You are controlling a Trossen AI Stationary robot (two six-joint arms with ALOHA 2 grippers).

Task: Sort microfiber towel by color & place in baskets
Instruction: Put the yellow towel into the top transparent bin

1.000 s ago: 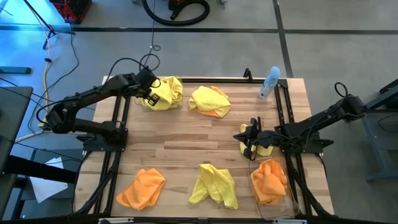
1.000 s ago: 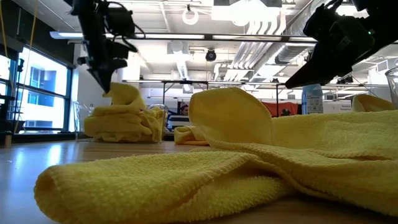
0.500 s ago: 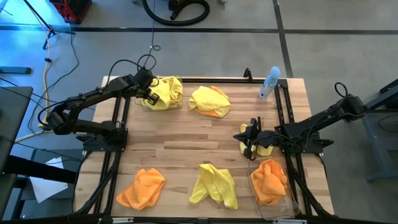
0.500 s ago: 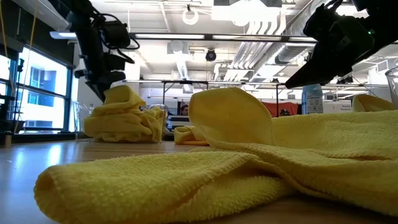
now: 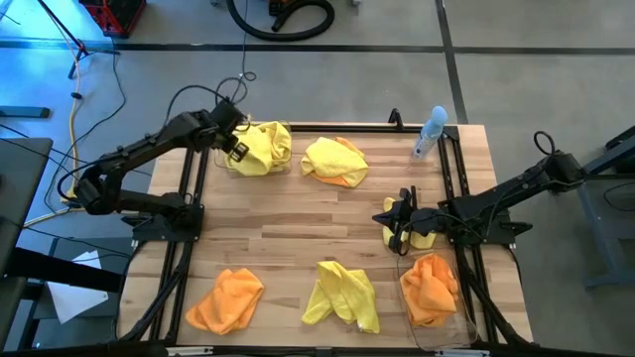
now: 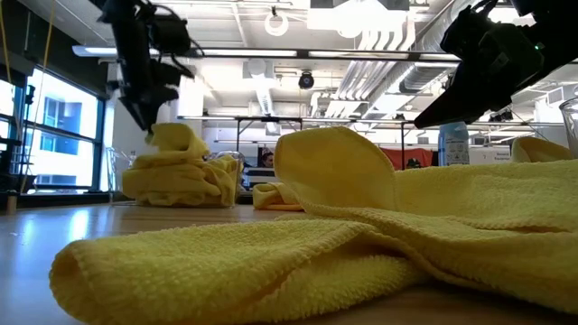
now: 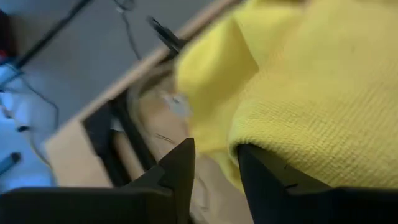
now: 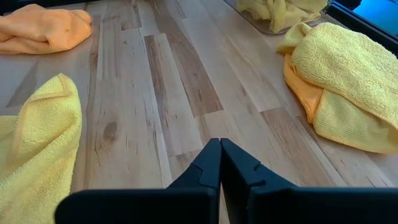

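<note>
The far-left basket [image 5: 285, 129] holds a heap of yellow microfiber towel [image 5: 262, 146]. My left gripper [image 5: 235, 146] hangs over the heap's left side, open, with nothing between its fingers [image 7: 214, 163]; the yellow towel [image 7: 311, 93] lies right beside one finger. My right gripper [image 5: 395, 224] waits shut above the table at mid right [image 8: 219, 163], next to a yellow towel [image 5: 425, 237] under its arm. An orange towel [image 5: 429, 288] fills the near-right basket [image 5: 458, 325]. Loose on the table lie an orange towel [image 5: 226, 299], a yellow towel [image 5: 343, 297] and a yellow-on-orange pair [image 5: 335, 161]. My left gripper has nothing pinched. The yellow towel's edge [image 7: 261, 140] hangs over one finger [image 7: 261, 177]; whether it touches that finger, I cannot tell.
A pale blue spray bottle [image 5: 430, 132] stands at the far right corner. Black arm frames [image 5: 189, 188] run along both sides of the table. Bare wood [image 5: 298, 233] lies in the table's middle.
My left gripper dipped toward the yellow heap in the far-left basket, then rose again and drew slightly toward the table's far-left corner. The towel's raised peak has sunk a little and stays on the heap.
</note>
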